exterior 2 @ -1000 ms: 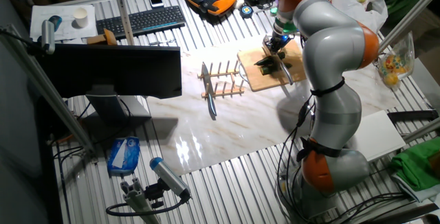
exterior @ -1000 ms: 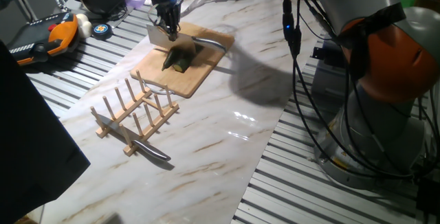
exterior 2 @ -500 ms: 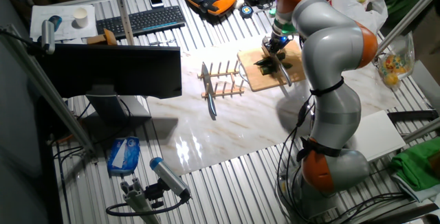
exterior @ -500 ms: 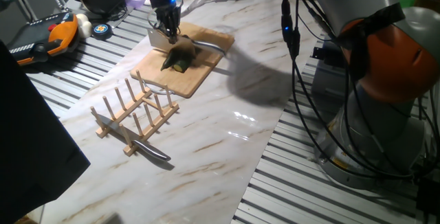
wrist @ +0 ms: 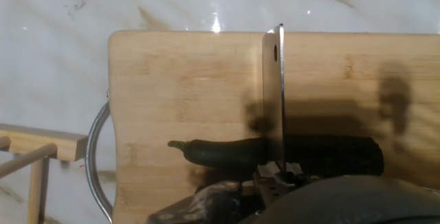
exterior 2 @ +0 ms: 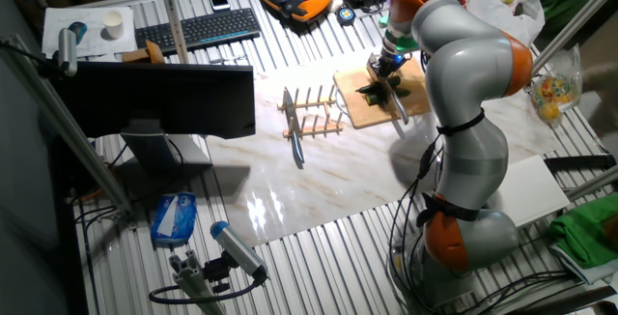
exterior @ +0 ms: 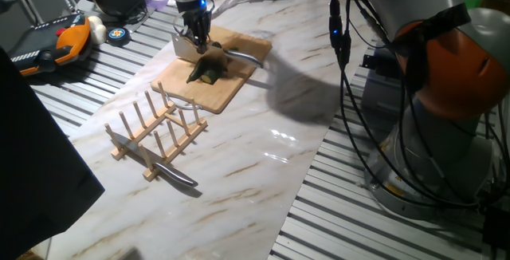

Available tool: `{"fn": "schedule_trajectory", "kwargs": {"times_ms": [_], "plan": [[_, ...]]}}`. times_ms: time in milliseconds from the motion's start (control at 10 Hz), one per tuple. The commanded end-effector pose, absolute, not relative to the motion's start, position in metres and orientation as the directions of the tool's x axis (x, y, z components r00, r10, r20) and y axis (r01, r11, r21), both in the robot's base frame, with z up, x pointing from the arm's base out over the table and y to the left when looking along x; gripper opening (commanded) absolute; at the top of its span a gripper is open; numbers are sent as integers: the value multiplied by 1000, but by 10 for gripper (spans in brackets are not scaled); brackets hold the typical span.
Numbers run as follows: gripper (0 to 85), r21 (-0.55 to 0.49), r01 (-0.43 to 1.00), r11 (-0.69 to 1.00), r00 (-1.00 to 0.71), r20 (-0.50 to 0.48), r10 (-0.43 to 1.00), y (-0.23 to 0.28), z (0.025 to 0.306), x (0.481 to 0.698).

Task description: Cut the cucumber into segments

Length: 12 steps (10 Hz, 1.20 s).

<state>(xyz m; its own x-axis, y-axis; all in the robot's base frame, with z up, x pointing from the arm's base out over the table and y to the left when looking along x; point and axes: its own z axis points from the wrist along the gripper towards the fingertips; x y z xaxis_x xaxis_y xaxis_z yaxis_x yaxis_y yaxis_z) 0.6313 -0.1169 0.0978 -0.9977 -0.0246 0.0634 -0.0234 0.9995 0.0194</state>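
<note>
Barely shifted: dark, seemingly uncut cucumber

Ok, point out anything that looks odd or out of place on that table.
Nothing really: a second knife rests in the wooden rack, and the cucumber sits on the board under the held knife.

we list the cutting board on the worktop, toward its far end in one fixed view. on the board lies the cucumber, crosswise under the knife blade held below the claw. nearer the camera stands the rack, a second knife resting in it.
</note>
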Motion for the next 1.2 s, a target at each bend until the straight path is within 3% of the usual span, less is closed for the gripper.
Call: {"fn": "schedule_trajectory", "kwargs": {"times_ms": [0, 1100], "plan": [[7, 20, -24, 1000, -998, 59, -25, -116, 96, 631], [7, 25, -13, 1000, -999, 42, -14, -114, 91, 618]]}}
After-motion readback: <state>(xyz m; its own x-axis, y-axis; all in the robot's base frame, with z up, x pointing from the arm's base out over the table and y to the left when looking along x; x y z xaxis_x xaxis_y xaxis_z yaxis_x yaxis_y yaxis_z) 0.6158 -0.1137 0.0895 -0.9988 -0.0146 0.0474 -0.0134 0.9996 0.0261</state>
